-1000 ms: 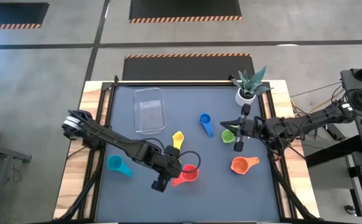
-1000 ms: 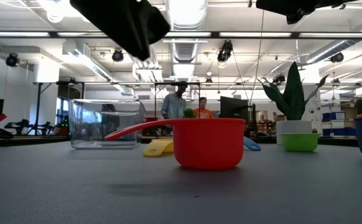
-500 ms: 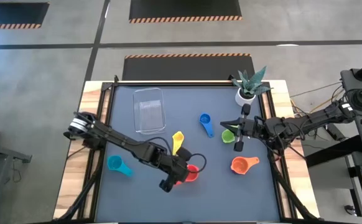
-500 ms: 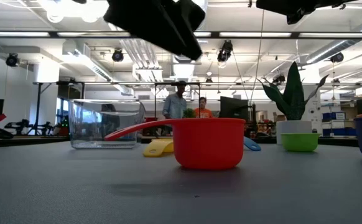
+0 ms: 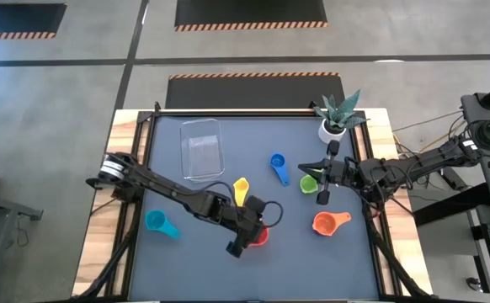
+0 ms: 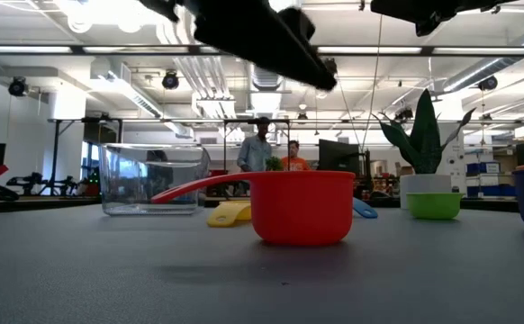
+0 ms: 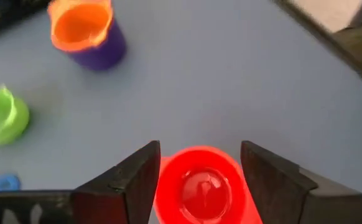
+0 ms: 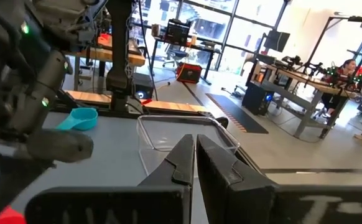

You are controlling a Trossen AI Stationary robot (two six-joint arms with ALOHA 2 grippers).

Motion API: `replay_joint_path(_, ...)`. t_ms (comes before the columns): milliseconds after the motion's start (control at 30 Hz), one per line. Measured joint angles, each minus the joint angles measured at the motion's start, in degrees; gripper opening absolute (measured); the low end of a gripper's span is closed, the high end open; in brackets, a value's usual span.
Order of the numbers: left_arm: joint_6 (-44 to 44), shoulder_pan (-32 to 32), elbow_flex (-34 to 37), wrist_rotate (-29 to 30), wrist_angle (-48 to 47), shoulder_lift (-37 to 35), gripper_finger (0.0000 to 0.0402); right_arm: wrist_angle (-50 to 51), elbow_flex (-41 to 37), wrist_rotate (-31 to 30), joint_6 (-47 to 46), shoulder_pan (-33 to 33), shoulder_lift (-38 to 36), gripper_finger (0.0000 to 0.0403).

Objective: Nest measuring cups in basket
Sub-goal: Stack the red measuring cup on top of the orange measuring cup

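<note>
A red measuring cup (image 5: 260, 236) stands upright on the mat, its handle (image 6: 199, 187) pointing toward the table's left. My left gripper (image 7: 199, 168) hovers open well above it (image 6: 262, 36), one finger on either side of the red cup (image 7: 199, 190), touching nothing. My right gripper (image 8: 195, 155) is shut and waits by the green cup (image 5: 309, 183). Yellow (image 5: 242, 189), blue (image 5: 279, 168) and teal (image 5: 159, 223) cups lie loose. An orange cup (image 7: 81, 22) sits inside a purple one (image 7: 100, 53). The clear basket (image 5: 203, 147) stands at the far left.
A white plant pot (image 5: 333, 128) with a spiky plant stands at the far right corner. Wooden table edges (image 5: 102, 252) frame the dark mat. People stand in the room beyond the far edge (image 6: 260, 148).
My left gripper has travelled toward the table's right edge, staying high, and now hangs over the red cup. The cups have not moved.
</note>
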State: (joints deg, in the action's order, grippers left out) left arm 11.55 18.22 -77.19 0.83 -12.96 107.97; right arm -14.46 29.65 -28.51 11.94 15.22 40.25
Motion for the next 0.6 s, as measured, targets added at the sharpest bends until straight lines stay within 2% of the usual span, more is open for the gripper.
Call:
replay_joint_path(200,-8.29,0.89,0.03,0.12,-0.45,2.19,0.0193,0.04,0.0,0.0,0.0,0.0,0.0,0.0009)
replay_joint_path(600,-10.01,1.05,-1.88,-0.6,-0.37,5.66,0.0176,0.55,0.0,0.0,0.15,0.0,0.02,0.0009)
